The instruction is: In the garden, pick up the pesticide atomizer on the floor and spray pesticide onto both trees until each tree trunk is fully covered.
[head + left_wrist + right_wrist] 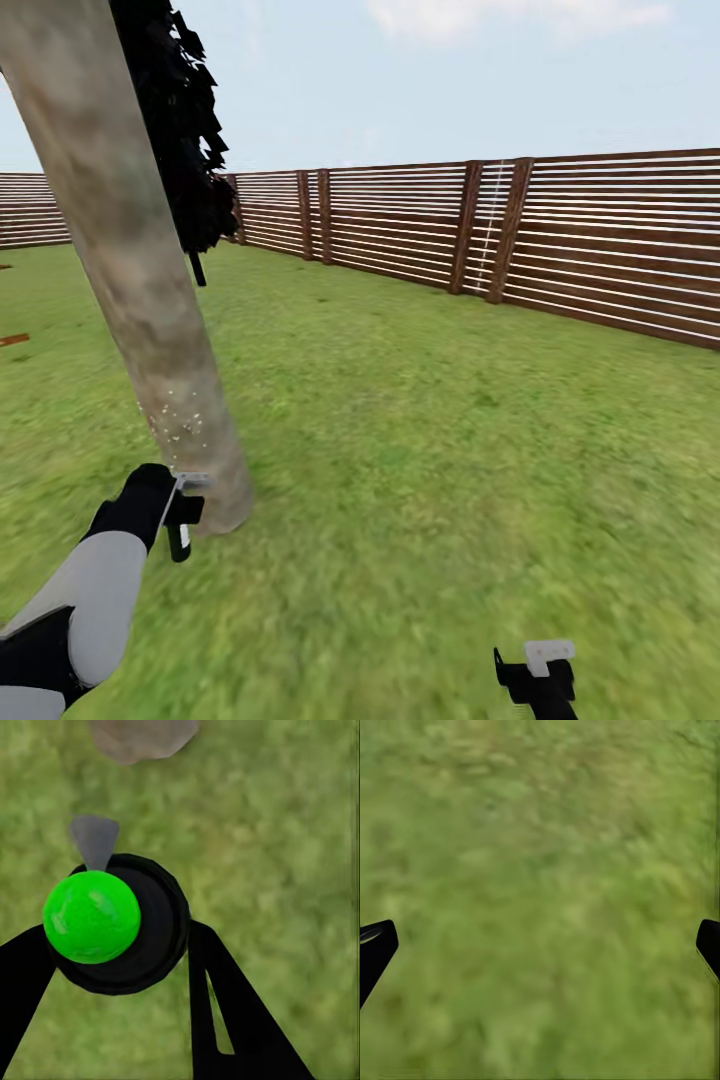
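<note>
A thick mottled grey-brown tree trunk [130,290] leans up through the left of the head view, with pale specks of spray low on its bark. My left gripper [180,508] hangs right beside the trunk's base, shut on the pesticide atomizer [91,916]. The atomizer has a black round body, a bright green cap and a grey nozzle that points toward the trunk's foot [142,739]. The left fingers [225,1005] hug the atomizer's sides. My right gripper [540,675] is low at the front right, open over bare grass [542,945].
A brown slatted wooden fence [560,240] rings the lawn at the back and right. A dark narrow column-shaped tree [185,130] stands just behind the trunk. A small brown strip [12,340] lies at the far left. Open grass [430,450] stretches right of the trunk.
</note>
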